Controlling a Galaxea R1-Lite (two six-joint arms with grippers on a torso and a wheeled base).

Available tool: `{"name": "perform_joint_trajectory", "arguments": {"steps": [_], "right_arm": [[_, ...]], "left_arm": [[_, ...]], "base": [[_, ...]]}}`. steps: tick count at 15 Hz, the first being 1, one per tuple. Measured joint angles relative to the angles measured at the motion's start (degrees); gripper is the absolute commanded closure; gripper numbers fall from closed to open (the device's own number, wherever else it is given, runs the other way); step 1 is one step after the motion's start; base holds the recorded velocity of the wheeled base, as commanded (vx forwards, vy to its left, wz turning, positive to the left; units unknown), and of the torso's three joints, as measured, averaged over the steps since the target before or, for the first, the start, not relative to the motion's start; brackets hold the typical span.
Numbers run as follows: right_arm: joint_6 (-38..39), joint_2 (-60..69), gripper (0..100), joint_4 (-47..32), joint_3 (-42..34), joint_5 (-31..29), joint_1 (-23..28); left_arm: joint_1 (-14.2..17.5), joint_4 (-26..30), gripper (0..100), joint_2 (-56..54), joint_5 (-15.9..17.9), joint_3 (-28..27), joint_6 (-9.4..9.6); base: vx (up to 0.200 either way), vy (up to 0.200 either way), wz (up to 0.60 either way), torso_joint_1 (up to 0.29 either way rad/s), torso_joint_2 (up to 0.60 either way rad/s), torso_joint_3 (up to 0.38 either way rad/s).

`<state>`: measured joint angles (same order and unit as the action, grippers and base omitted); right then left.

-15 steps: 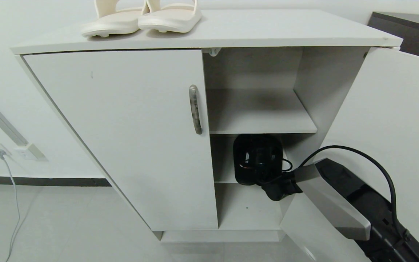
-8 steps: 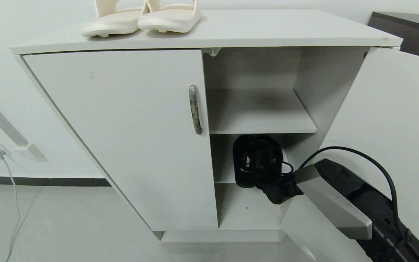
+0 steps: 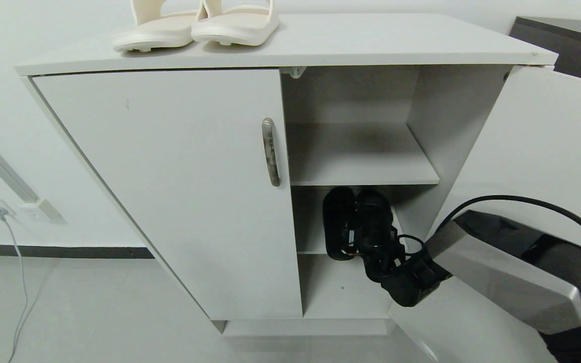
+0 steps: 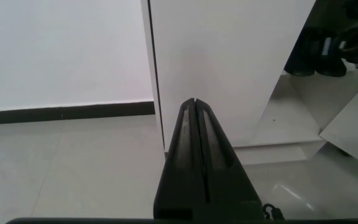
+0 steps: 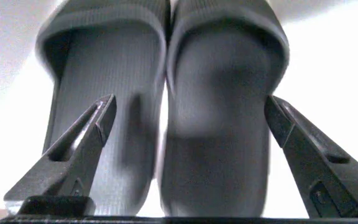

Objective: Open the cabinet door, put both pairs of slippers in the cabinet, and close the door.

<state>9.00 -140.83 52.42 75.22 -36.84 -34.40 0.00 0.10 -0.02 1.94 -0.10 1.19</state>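
Black slippers (image 3: 356, 222), one pair, side by side on the lower shelf of the cabinet (image 3: 371, 45), centre of head view.
Right gripper (image 5: 190, 106) was spread wide either side of the pair. Its arm had drawn back toward lower right since a second earlier. Left gripper (image 4: 194, 106) was pressed together, low before the closed left door (image 3: 169, 176). Cream slippers (image 3: 197, 25) lay on the cabinet top, upper left.
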Motion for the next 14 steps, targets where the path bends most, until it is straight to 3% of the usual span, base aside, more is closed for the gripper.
{"name": "perform_joint_trajectory", "arguments": {"steps": [3,5,8,14], "right_arm": [[0.3,8.0,0,4.0,-14.5,0.0,-2.7],[0.5,12.4,0,5.6,-20.3,0.0,-4.9],[0.4,15.5,0,5.8,-22.6,-0.1,-6.4],[0.3,17.7,0,5.9,-23.2,-0.2,-8.1]], "left_arm": [[0.0,0.0,100,0.0,0.1,0.0,0.28],[0.0,0.0,100,0.0,0.1,0.0,0.26],[0.0,0.0,100,0.0,0.0,0.0,0.13],[0.0,0.0,100,0.0,0.0,0.0,-0.07]], "base": [[0.0,0.0,0.0,0.0,0.0,0.0],[0.0,0.0,0.0,0.0,0.0,0.0],[0.0,0.0,0.0,0.0,0.0,0.0],[-0.2,0.0,0.0,0.002,0.0,0.003]]}}
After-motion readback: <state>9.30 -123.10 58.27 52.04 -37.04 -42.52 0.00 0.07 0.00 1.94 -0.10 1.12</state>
